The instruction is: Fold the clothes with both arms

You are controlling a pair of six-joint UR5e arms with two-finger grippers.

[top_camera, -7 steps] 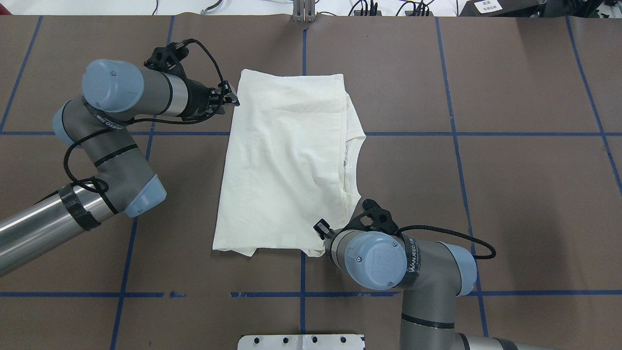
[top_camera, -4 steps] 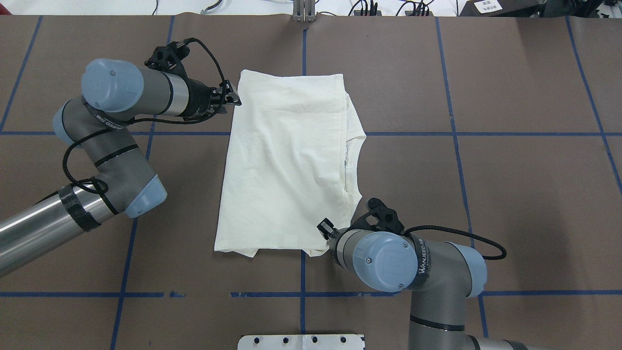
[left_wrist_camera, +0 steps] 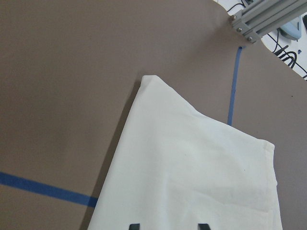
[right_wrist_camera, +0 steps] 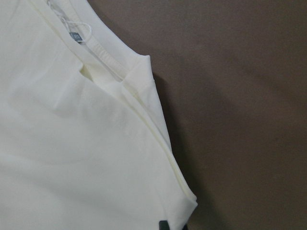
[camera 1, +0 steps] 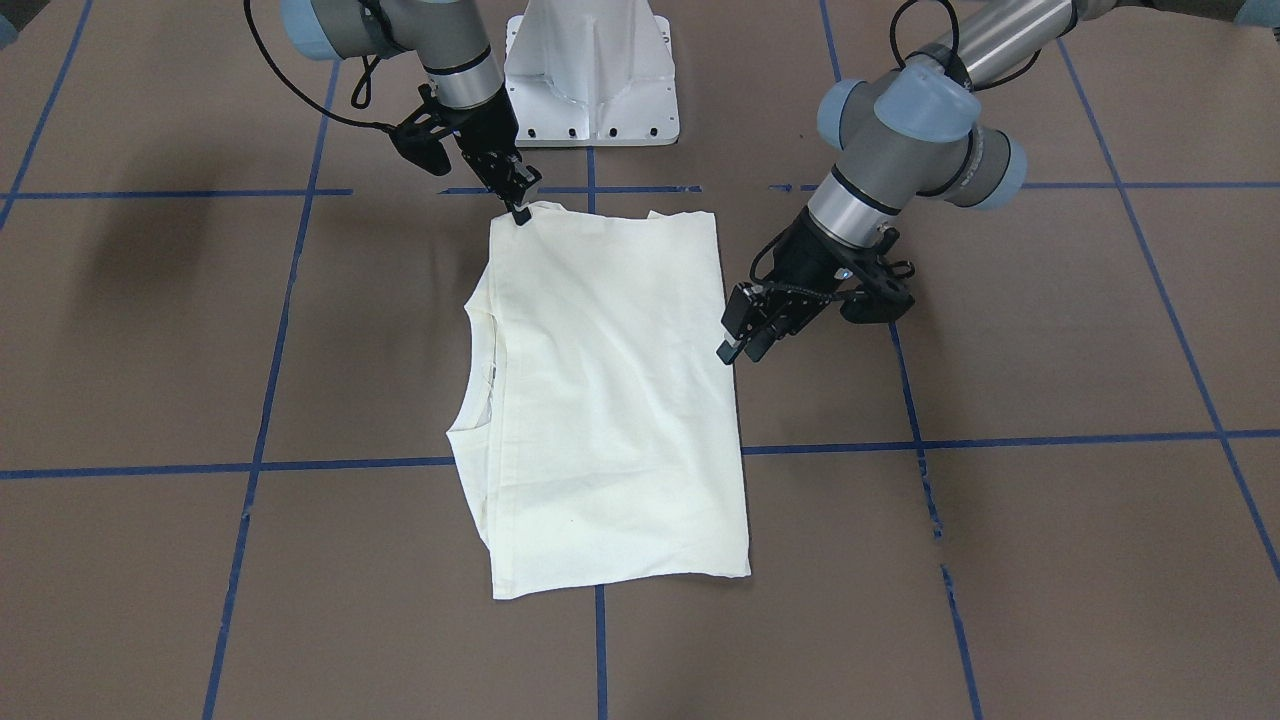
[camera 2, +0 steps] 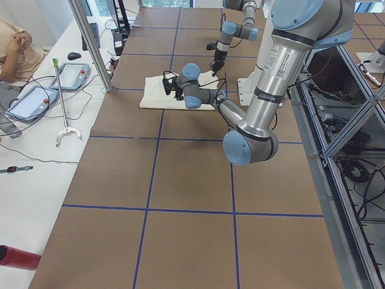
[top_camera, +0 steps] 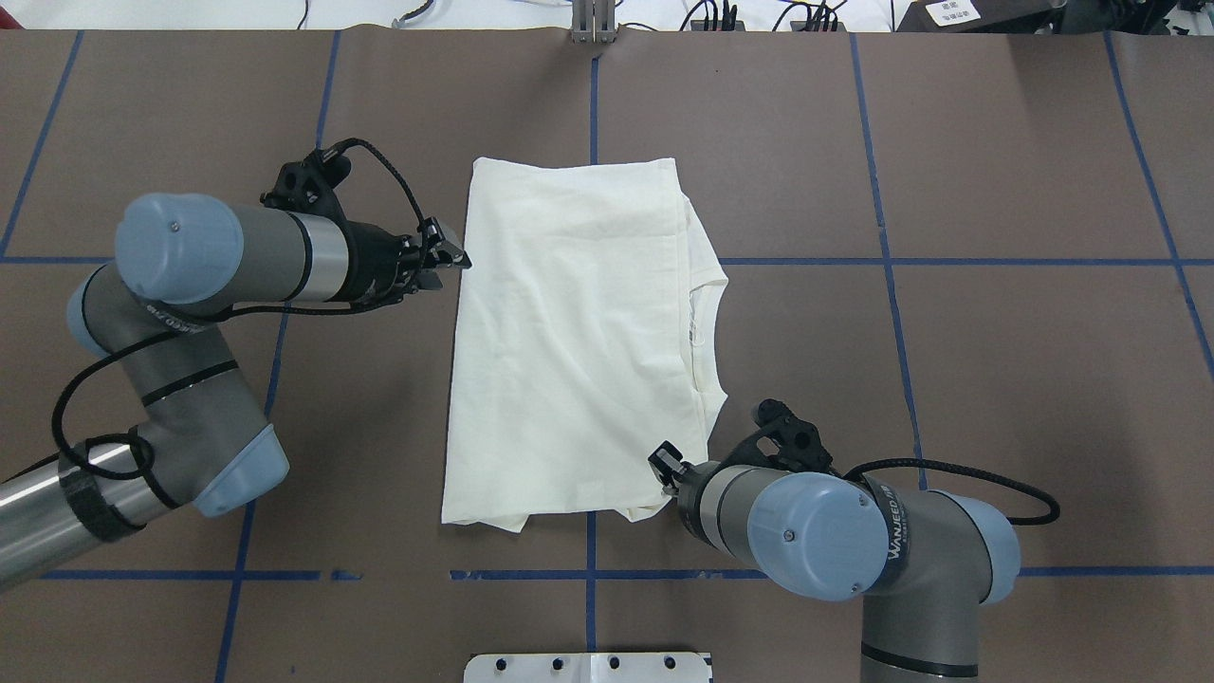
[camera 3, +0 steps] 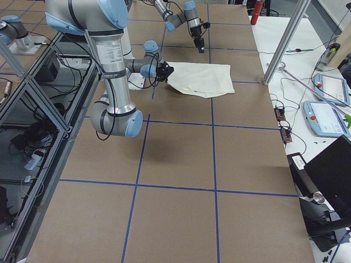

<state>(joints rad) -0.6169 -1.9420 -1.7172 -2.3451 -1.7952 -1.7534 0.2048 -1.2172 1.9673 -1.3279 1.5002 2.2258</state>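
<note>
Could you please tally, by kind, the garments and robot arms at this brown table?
Cream shirt: 1
Robot arms: 2 (left arm, right arm)
Total: 3

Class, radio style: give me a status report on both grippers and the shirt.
Left gripper open, at edge of shirt. Right gripper shut on a shirt corner. Shirt folded, plain side up. No obstruction seen.
</note>
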